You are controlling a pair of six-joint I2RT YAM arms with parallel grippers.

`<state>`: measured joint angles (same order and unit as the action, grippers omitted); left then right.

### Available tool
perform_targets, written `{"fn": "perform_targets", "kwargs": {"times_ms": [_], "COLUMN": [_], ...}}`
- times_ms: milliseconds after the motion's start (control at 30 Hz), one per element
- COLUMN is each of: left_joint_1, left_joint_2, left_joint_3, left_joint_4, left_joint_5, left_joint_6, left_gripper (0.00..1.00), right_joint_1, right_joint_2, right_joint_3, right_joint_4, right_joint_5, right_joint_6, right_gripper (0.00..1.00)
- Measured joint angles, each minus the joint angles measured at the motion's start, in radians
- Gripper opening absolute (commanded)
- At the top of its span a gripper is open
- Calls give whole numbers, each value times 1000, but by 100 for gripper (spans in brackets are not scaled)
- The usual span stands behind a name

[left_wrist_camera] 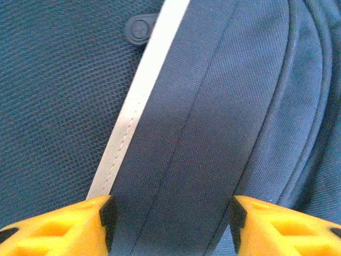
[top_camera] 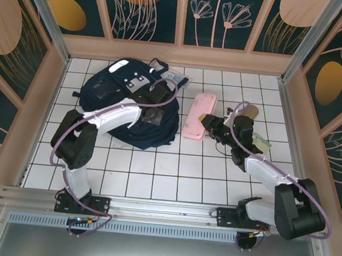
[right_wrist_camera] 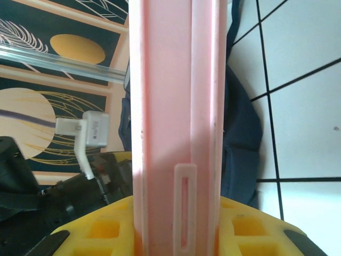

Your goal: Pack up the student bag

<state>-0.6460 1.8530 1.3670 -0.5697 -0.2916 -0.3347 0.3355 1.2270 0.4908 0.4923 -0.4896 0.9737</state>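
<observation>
Student bag point(top_camera: 102, 87): look, spot?
— Navy fabric, white stripe point(left_wrist_camera: 138, 101), grey-white patches; lies toward the counter's point(top_camera: 172, 177) far-left corner.
Left arm?
— Elbow near the left edge, forearm across the bag. Left pincer point(left_wrist_camera: 170, 213) wide, fingers either side of a dark panel beside the stripe.
Right?
— Reaches from the near-right corner to mid-counter. Right pincer point(right_wrist_camera: 178, 229) clamped on pink case point(top_camera: 196, 109), just beside the bag.
</observation>
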Motion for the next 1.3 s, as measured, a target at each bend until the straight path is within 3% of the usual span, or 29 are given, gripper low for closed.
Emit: {"fn": "perform_targets", "kwargs": {"times_ms": [233, 500, 900, 967, 1067, 1167, 1200, 1300], "left_joint_1": [-29, -52, -51, -51, -54, -59, -62, -63], "left_joint_2": [58, 99, 97, 96, 95, 97, 97, 95], "left_joint_3": [17, 19, 6, 4, 1, -2, -5, -21], "left_joint_4": [2, 9, 16, 18, 20, 20, 20, 20], "left_joint_5": [-90, -194, -185, -180, -188, -200, -212, -258], "left_joint_6": [82, 126, 138, 138, 148, 158, 160, 171], "left_gripper": [60, 68, 68, 63, 43, 5, 0, 0], "right_joint_1": [-1, -1, -1, -1, -1, -1, -1, 2], "right_joint_2": [-3, -2, 18, 19, 19, 19, 20, 23], "right_joint_3": [-18, -18, -18, -18, -18, -18, -18, -18], "right_joint_4": [-21, -21, -19, -19, -19, -18, -18, -18], "right_joint_5": [-1, -2, -9, -9, -9, -9, -10, -12], "right_joint_6": [0, 0, 1, 1, 1, 1, 1, 1], "right_gripper": [20, 20, 20, 20, 21, 20, 20, 20]}}
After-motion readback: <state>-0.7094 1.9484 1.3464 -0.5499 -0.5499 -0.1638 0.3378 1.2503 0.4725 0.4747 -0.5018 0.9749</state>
